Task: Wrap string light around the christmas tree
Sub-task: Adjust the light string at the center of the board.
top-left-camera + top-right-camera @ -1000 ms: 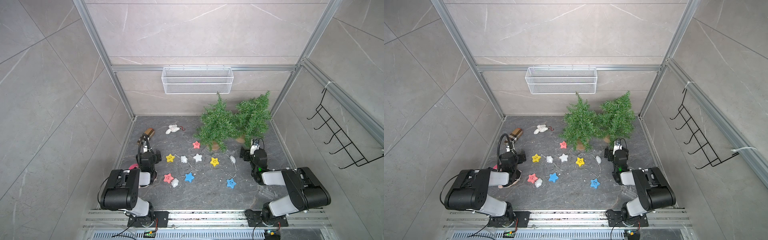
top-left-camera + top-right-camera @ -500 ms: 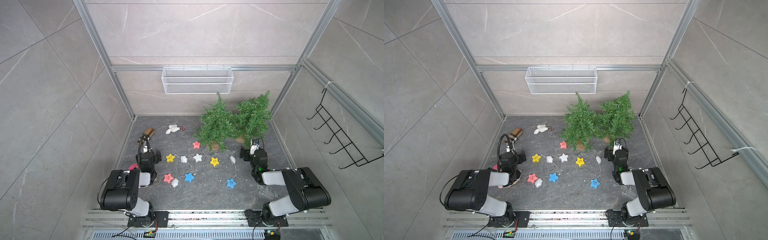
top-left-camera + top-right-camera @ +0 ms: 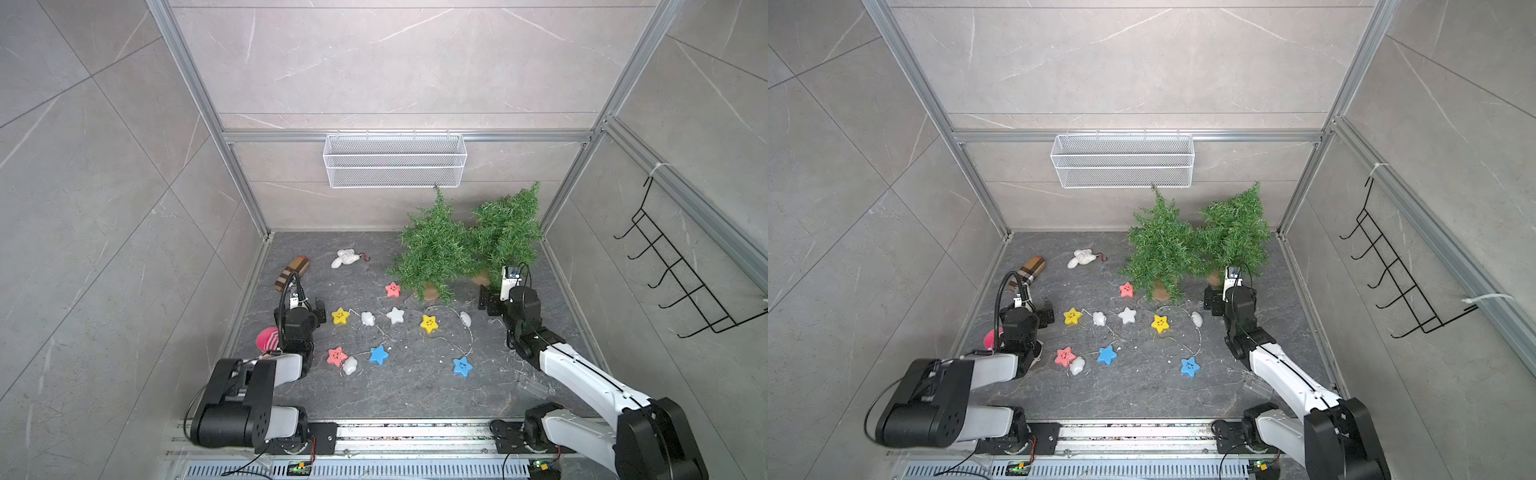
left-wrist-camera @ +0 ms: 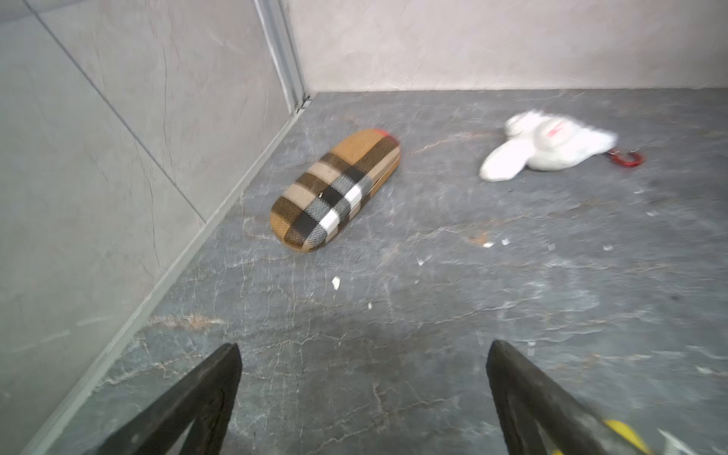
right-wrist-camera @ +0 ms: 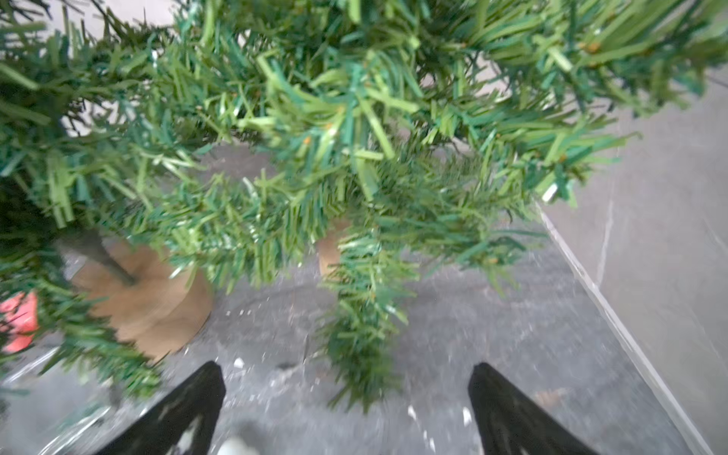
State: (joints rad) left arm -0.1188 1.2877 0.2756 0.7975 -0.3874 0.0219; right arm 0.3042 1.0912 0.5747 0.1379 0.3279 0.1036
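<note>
Facing a plaid glasses case (image 4: 337, 191) and a white plush toy (image 4: 547, 145), my left gripper (image 4: 364, 346) sits low near the floor (image 4: 394, 283), jaws spread wide, nothing between them. My right gripper (image 5: 346, 366) also gapes wide and empty, pointed at the low branches of the second tree (image 5: 453, 177). The christmas tree (image 3: 432, 249) stands just beside it, both at the back right. The string light (image 3: 395, 316) lies loose on the floor between my arms in both top views, stars and clouds scattered, red star just beside the christmas tree's wooden base.
</note>
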